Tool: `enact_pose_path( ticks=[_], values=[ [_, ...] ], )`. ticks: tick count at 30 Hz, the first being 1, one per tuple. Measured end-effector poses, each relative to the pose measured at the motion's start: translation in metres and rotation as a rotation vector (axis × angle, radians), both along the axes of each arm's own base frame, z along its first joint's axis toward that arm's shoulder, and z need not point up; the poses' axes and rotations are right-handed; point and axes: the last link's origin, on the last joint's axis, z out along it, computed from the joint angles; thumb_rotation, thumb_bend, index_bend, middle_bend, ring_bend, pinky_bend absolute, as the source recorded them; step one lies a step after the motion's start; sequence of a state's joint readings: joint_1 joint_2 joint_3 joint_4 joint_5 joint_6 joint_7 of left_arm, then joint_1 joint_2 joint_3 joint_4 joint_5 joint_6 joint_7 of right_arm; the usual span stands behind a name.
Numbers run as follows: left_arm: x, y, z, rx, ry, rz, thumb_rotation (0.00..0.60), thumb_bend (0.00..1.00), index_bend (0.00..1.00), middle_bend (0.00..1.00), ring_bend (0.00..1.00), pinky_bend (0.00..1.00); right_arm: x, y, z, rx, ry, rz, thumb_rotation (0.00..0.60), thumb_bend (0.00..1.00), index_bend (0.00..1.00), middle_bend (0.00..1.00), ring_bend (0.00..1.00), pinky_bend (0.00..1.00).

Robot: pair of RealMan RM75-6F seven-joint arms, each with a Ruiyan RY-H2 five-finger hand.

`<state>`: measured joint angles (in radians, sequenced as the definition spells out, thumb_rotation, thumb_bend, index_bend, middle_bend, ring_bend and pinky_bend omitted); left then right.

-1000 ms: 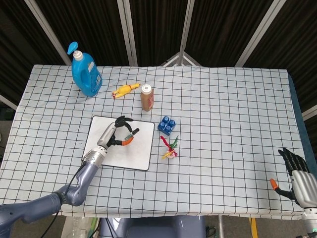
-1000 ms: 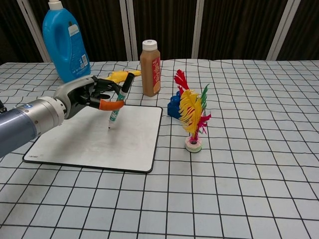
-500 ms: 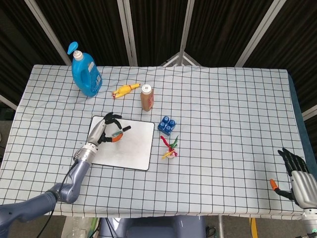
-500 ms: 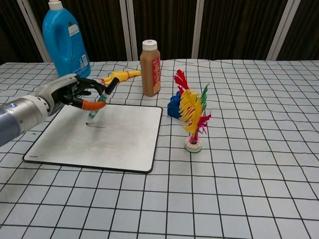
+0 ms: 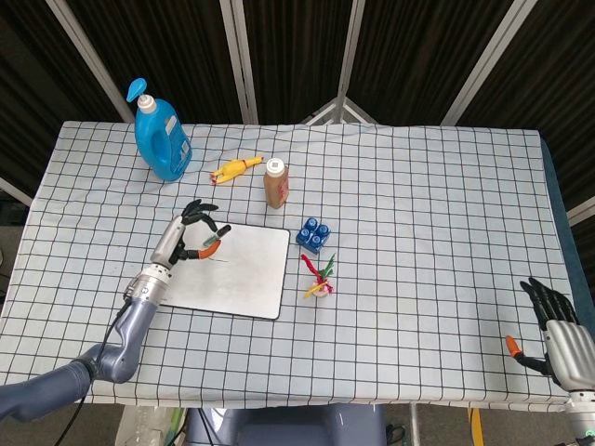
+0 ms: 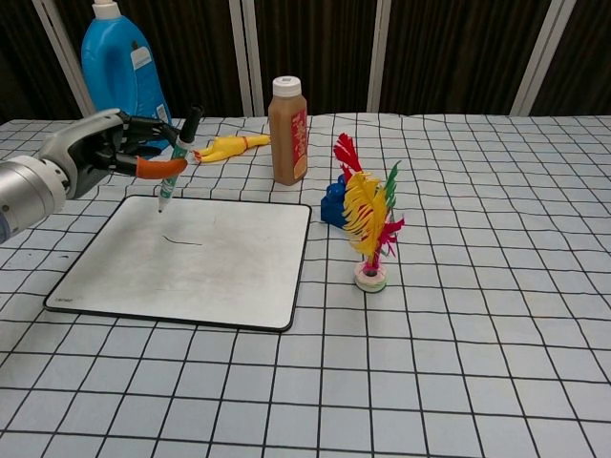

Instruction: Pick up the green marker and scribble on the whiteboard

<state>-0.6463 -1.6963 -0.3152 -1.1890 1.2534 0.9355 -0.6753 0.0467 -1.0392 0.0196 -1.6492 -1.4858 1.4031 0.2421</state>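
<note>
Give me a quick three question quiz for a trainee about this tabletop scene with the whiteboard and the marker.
1. True or false: the left robot hand holds the green marker.
2. Which item stands nearest the whiteboard's far right corner? A) blue detergent bottle B) brown bottle C) yellow rubber chicken
3. Fill in: the whiteboard shows a short dark ____ near its upper left area.

Key:
1. True; the marker stands nearly upright, tip down.
2. B.
3. line.
</note>
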Motion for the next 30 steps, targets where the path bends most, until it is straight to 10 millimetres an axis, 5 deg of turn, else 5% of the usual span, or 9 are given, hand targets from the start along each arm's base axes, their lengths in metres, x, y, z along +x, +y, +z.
enact_pose_path(
  ticks=[15, 30],
  values=[
    [0.026, -0.014, -0.039, -0.069, -0.012, 0.02, 0.6, 0.5, 0.75, 0.2, 0.02, 0.03, -0.002, 0.0, 0.001, 0.0, -0.004, -0.005, 0.6, 0.35, 0.0, 0.0, 0.0, 0.0],
    [0.027, -0.017, -0.046, -0.084, -0.013, 0.031, 0.6, 0.5, 0.75, 0.2, 0.02, 0.03, -0.001, 0.0, 0.001, 0.0, -0.004, -0.002, 0.6, 0.35, 0.0, 0.0, 0.0, 0.0]
  ],
)
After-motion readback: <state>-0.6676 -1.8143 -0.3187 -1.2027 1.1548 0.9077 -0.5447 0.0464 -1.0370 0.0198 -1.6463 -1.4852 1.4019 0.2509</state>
